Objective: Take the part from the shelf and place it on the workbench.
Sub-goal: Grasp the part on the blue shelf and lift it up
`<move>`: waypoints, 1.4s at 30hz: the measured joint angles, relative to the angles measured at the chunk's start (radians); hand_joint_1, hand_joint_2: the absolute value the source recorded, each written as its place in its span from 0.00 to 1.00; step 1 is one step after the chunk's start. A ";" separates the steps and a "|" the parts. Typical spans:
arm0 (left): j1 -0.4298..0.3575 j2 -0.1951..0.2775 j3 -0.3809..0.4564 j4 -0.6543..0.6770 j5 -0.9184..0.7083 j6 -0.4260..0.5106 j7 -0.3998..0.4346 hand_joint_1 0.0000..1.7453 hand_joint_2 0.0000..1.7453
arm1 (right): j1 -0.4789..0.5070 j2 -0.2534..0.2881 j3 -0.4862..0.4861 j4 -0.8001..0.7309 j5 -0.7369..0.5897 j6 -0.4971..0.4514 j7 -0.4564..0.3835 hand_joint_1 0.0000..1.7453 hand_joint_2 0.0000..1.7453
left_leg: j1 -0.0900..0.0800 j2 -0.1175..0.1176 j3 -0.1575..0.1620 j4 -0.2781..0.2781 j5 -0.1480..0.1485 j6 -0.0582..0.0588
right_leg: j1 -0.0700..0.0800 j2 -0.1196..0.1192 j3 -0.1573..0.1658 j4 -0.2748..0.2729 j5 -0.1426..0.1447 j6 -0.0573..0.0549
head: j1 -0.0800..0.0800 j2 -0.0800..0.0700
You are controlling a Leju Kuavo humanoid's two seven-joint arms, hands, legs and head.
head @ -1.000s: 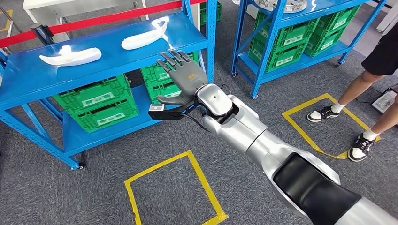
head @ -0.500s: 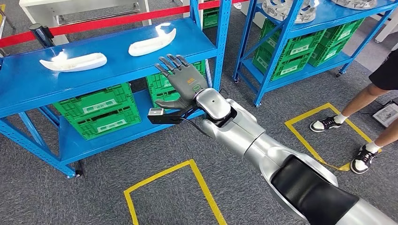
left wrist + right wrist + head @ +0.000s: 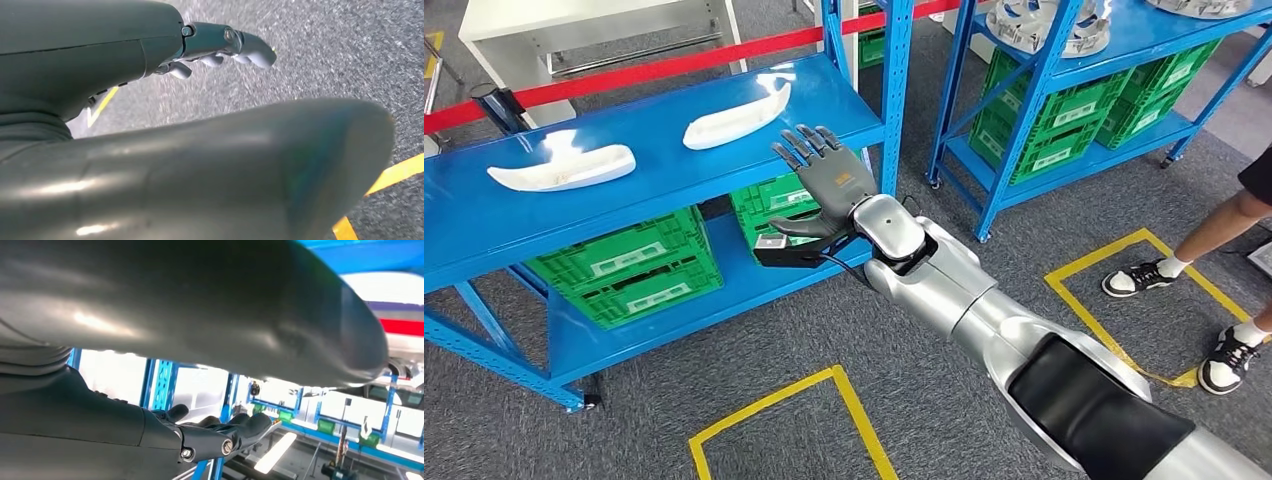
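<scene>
Two white curved parts lie on the blue shelf top (image 3: 664, 185): one part (image 3: 736, 115) toward the right, another part (image 3: 561, 168) toward the left. My right hand (image 3: 824, 180) is raised with fingers spread, holding nothing, at the shelf's front edge a short way to the near right of the right part. The right wrist view has this hand (image 3: 200, 437) with its fingers extended against blue shelf frames. My left hand (image 3: 150, 125) hangs over grey carpet, its fingers (image 3: 235, 45) loosely extended and empty.
Green crates (image 3: 624, 265) fill the lower shelf under the parts. A blue upright post (image 3: 894, 90) stands just right of my hand. A second blue rack (image 3: 1064, 90) with metal rings (image 3: 1049, 22) is at the right. A person's feet (image 3: 1139, 278) stand by yellow floor tape (image 3: 1124, 250).
The whole head picture has shifted, so the camera moved. My right hand stays spread and empty near the shelf's front edge. The person's feet sit further right in view.
</scene>
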 joint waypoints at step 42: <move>-0.004 -0.005 0.006 -0.002 0.002 0.011 0.013 0.00 0.00 | 0.054 0.030 -0.014 0.014 -0.042 -0.004 -0.053 0.00 0.00 | -0.011 0.001 0.003 -0.234 0.185 0.052 | 0.010 0.005 0.123 0.040 -0.105 0.023 | 0.003 0.000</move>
